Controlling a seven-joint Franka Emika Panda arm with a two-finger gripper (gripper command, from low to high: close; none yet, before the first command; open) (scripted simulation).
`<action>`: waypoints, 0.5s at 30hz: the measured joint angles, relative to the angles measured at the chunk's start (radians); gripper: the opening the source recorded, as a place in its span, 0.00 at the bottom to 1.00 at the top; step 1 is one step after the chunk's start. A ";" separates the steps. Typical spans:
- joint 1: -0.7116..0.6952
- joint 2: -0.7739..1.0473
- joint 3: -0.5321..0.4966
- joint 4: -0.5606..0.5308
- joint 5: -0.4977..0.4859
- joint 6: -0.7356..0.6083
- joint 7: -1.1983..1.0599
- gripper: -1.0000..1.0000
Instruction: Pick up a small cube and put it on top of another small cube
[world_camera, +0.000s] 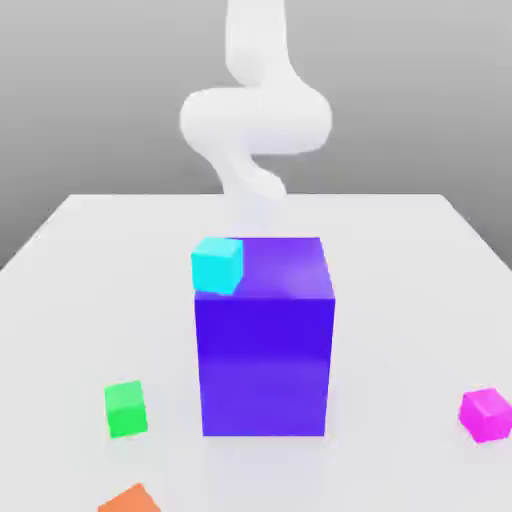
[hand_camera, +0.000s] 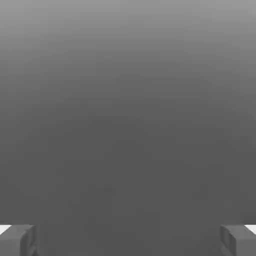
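Four small cubes plus one big blue-purple block (world_camera: 265, 340) sit on the counter (world_camera: 400, 260) in the exterior view. Magenta cube (world_camera: 487, 414) lies near the counter's right edge, toward the near corner; green cube (world_camera: 126, 409) lies well apart, across the block near the left side. Cyan cube (world_camera: 217, 265) sits at the block's upper left corner; orange cube (world_camera: 130, 499) is at the near edge. Arm (world_camera: 255, 110) is raised behind the block. Hand view: jaws spread wide, fingertips (hand_camera: 17, 240) at opposite sides, nothing between, likely ready for a first approach.
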 joint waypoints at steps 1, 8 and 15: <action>0.000 0.000 0.000 0.000 0.000 0.000 0.000 0.50; 0.075 0.113 -0.006 -0.018 0.091 0.033 -0.015 0.50; 0.178 0.305 0.034 -0.063 0.212 0.091 -0.010 0.50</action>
